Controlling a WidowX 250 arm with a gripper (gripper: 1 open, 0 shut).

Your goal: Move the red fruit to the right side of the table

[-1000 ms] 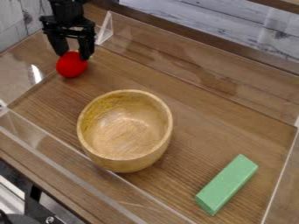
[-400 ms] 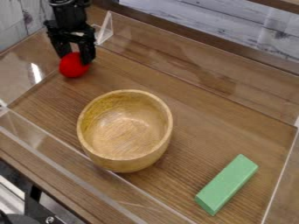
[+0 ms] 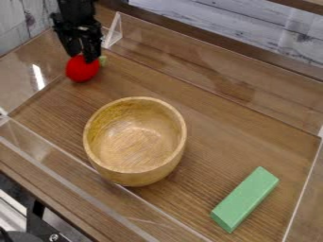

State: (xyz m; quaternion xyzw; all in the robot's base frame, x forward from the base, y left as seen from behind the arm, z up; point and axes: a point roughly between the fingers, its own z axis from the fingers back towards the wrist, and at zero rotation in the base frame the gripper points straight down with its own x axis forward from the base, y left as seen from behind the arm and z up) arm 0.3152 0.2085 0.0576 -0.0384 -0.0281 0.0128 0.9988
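Camera view, only one available. Red fruit point(image 3: 83, 69) sat on the upper left of the table point(image 3: 233, 85), near the clear side wall point(image 3: 34, 55). Green leafy bit point(image 3: 104, 60) poked out on its right side, so the fruit probably lay tipped over, not stem up.

Claw point(image 3: 81, 47) was right at the fruit, coming in from the top edge of the view. Its dark fingers covered the fruit's upper part. Could not tell whether they had it gripped or were just around it; contact was hidden at this angle. Fruit looked to be resting on the wood, no clear lift.

My read: the claw was placed there for the grasp, low over the fruit so the fingers could take its sides. Round, glossy skin would likely roll or squirt out if pinched too high or off centre, so a low, centred hold made sense. The near wall left less room on that side.

Wooden bowl point(image 3: 135, 141) stood below and right of the fruit, apart from it. Green block point(image 3: 245, 199) lay at the lower right, slanted. Neither was part of the job, but both mattered for routing: a carry to the right wanted enough height to pass the bowl rim, or a path above it in the view, and a drop spot off the block.
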